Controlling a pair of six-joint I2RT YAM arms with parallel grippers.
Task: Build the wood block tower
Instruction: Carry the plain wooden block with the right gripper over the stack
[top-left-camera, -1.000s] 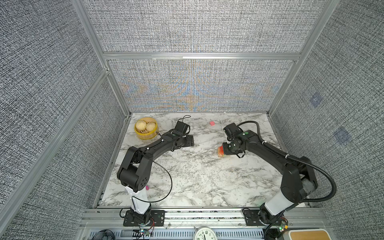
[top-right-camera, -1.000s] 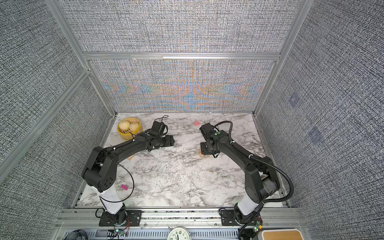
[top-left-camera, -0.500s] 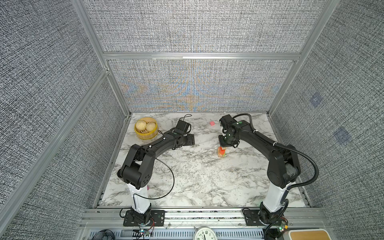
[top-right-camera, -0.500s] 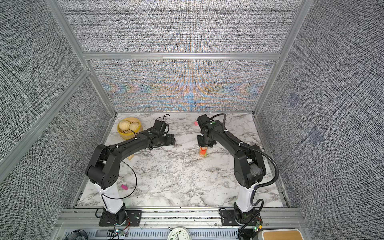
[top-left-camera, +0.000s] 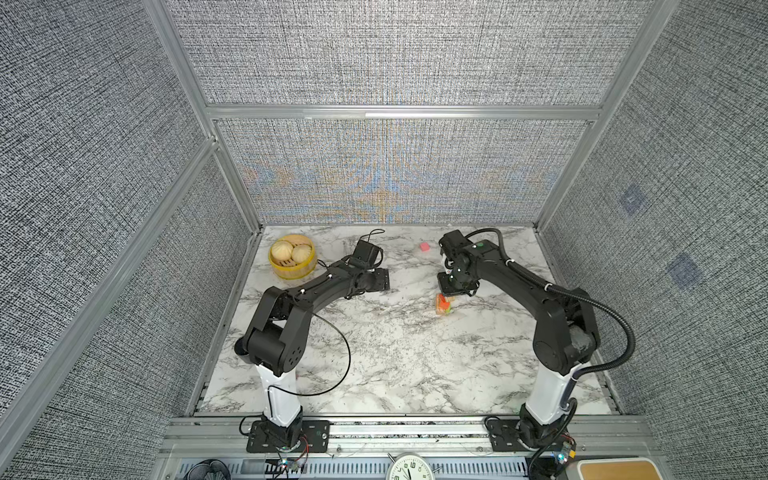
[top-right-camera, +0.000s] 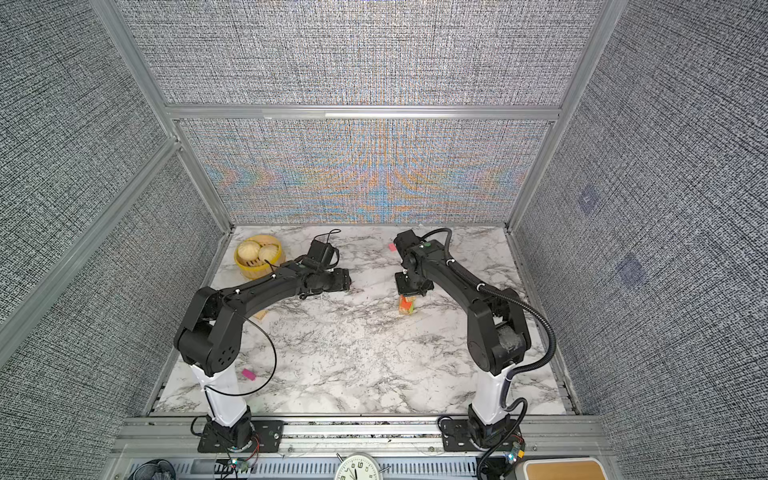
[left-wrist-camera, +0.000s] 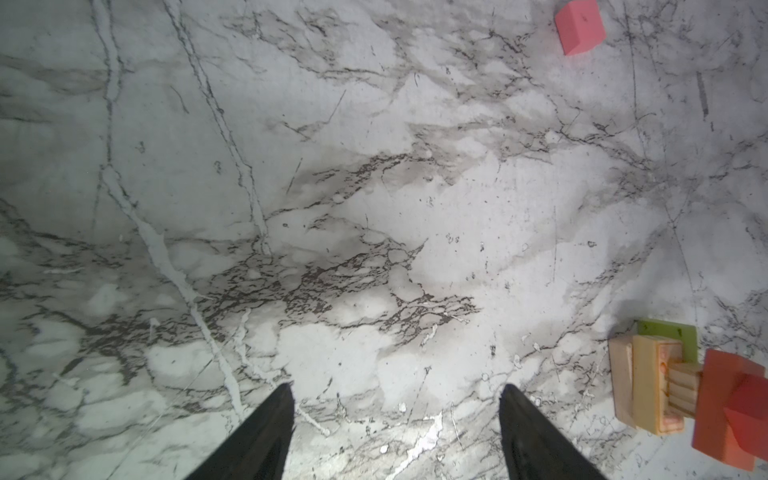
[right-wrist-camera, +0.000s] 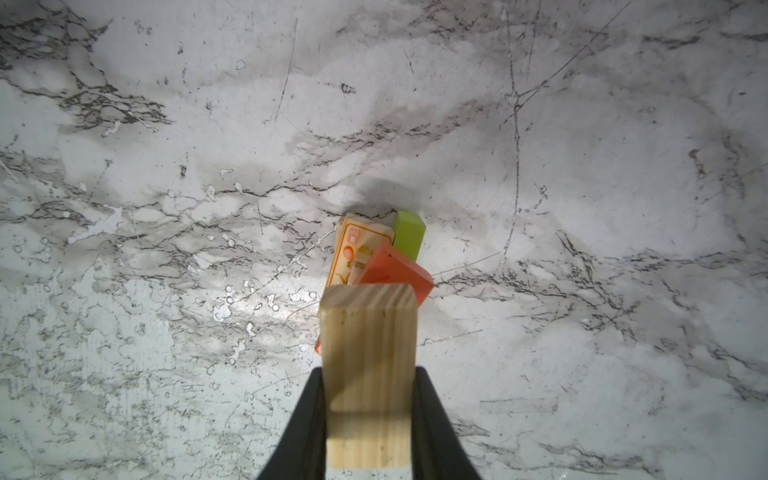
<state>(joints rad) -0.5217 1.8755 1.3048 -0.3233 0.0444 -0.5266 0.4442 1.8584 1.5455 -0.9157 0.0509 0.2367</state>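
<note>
Both top views: short tower (top-left-camera: 443, 306) (top-right-camera: 406, 306) on marble tabletop (top-left-camera: 395, 365), right of centre; right gripper (top-left-camera: 449, 291) directly above it, left gripper (top-left-camera: 383, 279) well apart on the left. Pink cube (top-left-camera: 424, 247) loose near back wall. Yellow bamboo steamer (top-left-camera: 291, 273) with two buns, back left corner. Magenta block (top-right-camera: 248, 374) beside left arm's base, caught in a top view, outside both wrist views.

Left wrist: black fingers (left-wrist-camera: 266, 432) spread wide, nothing between, only veined, scratched marble. Tower at frame edge, layers legible here: lime-green slab (left-wrist-camera: 669, 334), pale wood pieces, orange-red block (left-wrist-camera: 727, 399). Pink cube matte, sharp-edged.

Right wrist: fingers (right-wrist-camera: 430, 415) clenched on tan bar (right-wrist-camera: 370, 332), straight grain, squared ends, poised over tower; contact with it not determinable. Beneath: orange-red block, printed wood tile (right-wrist-camera: 357, 249), lime-green slab.
</note>
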